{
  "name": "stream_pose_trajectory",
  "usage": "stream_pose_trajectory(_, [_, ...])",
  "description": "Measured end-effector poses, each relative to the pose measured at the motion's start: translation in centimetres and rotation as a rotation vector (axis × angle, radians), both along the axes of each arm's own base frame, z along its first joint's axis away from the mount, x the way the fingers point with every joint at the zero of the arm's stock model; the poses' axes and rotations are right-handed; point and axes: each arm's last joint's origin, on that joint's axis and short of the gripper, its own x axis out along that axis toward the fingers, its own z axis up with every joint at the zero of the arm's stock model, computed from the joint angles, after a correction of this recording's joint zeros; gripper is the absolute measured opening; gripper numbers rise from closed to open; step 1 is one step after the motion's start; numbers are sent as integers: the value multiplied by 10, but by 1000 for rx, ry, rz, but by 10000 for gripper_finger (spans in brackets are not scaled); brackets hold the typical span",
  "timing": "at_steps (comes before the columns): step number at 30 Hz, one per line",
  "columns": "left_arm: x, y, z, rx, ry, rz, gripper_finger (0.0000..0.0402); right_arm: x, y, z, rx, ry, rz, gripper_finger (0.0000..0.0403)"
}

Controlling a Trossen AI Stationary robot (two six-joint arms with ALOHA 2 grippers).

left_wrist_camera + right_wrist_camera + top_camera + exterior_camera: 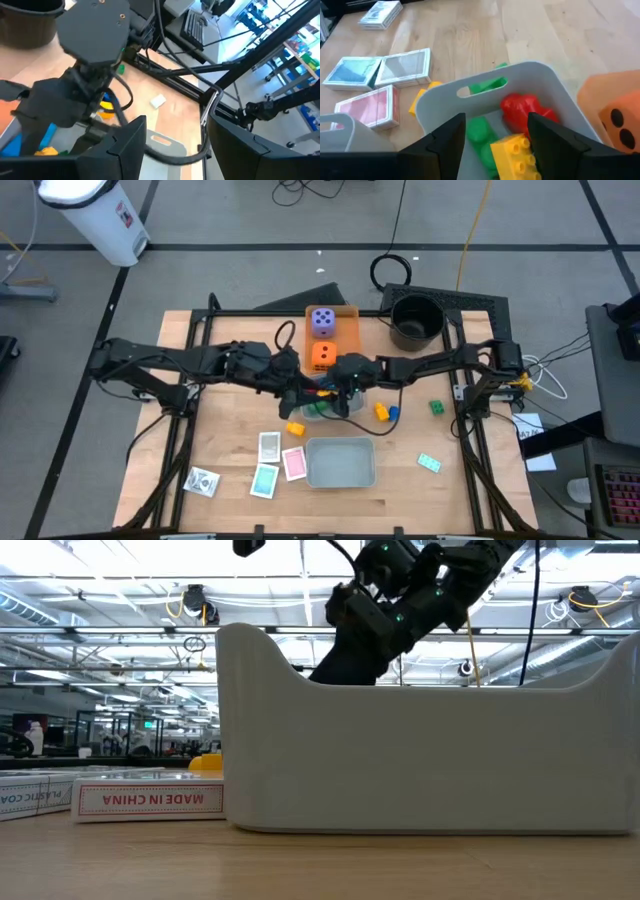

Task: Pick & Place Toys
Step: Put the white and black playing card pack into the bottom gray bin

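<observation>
both arms meet over the middle of the pale wood-plank counter (230, 510), right above a small grey tray (555, 95) with smooth rounded plastic walls and a slot handle cut in its rim. the right pincer (495, 131) hangs over that tray with its fingers spread and nothing between them. inside the tray: a glossy red brick (520, 109), a rounded green brick (479, 131) and a studded yellow brick (516, 151) whose long axis runs slantwise across the tray floor. another green piece shows through the handle slot and above the rim.

the left pincer (177, 145) sits just beside it, fingers apart and nothing visibly gripped; most of what's under it is blocked by the other arm's wrist.

the orange die (322, 356) and purple die (322, 321) are soft-cornered cubes with dark dots, sitting on the flat orange tray (347, 330). a second, bigger grey tray (340, 463) sits nearer the front edge, long side running left to right. the white card (269, 446), pink card (294, 463) and teal card (265, 480) lie flat, touching, just left of it. a loose yellow brick (295, 428) lies near them.

in the low view the big tray's wall hides nearly everything behind it.
</observation>
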Motion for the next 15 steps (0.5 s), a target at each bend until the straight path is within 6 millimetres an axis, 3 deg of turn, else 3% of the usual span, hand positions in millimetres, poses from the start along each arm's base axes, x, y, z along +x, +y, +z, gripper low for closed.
stream_pose_trajectory(7, [-18, -4, 2, 1, 79, -34, 214, -6, 1, 20, 54, -59, -35, 210])
stream_pose_trajectory(15, [-39, -34, -11, -29, 288, -63, 214, 0, 12, 39, 291, -209, -35, 210])
